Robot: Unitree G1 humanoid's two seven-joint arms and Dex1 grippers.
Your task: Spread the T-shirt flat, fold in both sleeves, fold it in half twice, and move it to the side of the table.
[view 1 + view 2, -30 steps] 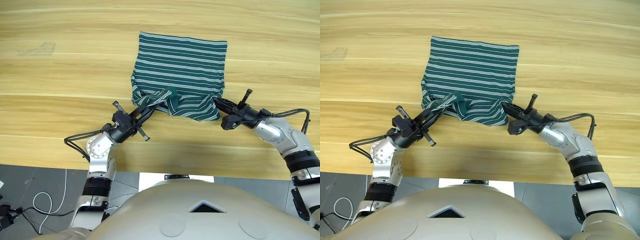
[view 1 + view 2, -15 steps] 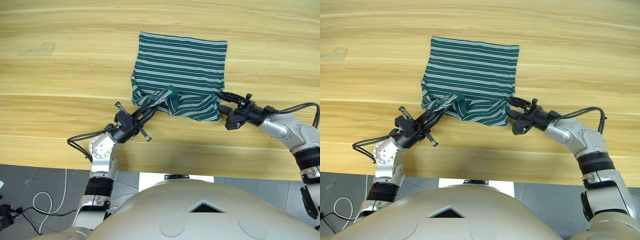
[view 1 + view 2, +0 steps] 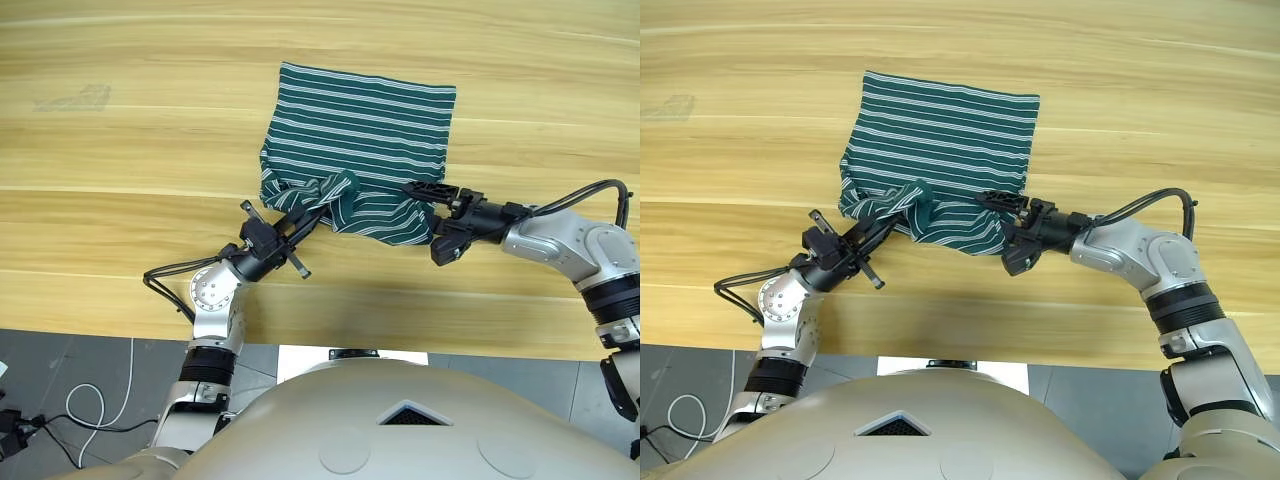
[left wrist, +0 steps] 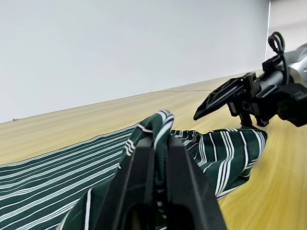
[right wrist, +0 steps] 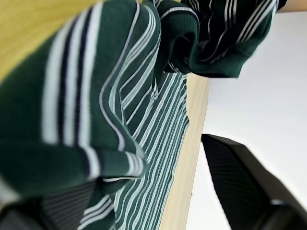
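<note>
The green striped T-shirt lies folded into a rough square on the wooden table, with its near edge bunched and lifted. My left gripper is shut on a raised fold at the near-left edge, and the left wrist view shows the fabric pinched between its fingers. My right gripper is open at the near-right corner, with one finger over the cloth and one under it. In the right wrist view the striped fabric hangs between the fingers.
Bare wood surrounds the shirt on all sides. The table's front edge runs close behind both wrists. Loose cables hang off each arm.
My right gripper has swung left and turned, closing in on the shirt's near-right corner until its open fingers straddle it. My left gripper edged right, still holding, and bunched the near-left edge.
</note>
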